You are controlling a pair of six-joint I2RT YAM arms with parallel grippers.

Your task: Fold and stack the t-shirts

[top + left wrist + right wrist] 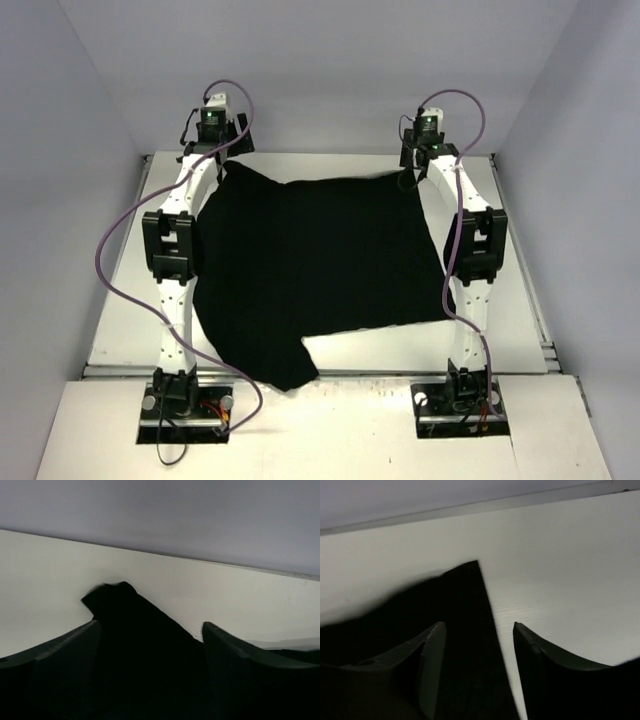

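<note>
Although the overhead view shows the whole black t-shirt (310, 260) spread flat on the white desk (120, 330) between the two arms, with one sleeve reaching the near edge at lower left, it does not show the fingers of either tool.

Left: the left tool (220, 148) hangs over the shirt's far left corner. Its wrist view shows the fingers (65, 650) spread wide, with a peaked corner of cloth lying on the desk between them, not pinched.

Right: the right tool (418, 165) hangs over the far right corner. Its wrist view shows the fingers (427, 660) parted, the shirt's straight edge running between them and bare desk showing beside the right-hand finger.

Surroundings: purple cables (100, 258) loop from each arm, and grey walls (60, 100) close in the desk on three sides. Both arms lie along the shirt's side edges and cover parts of them in the overhead view.
</note>
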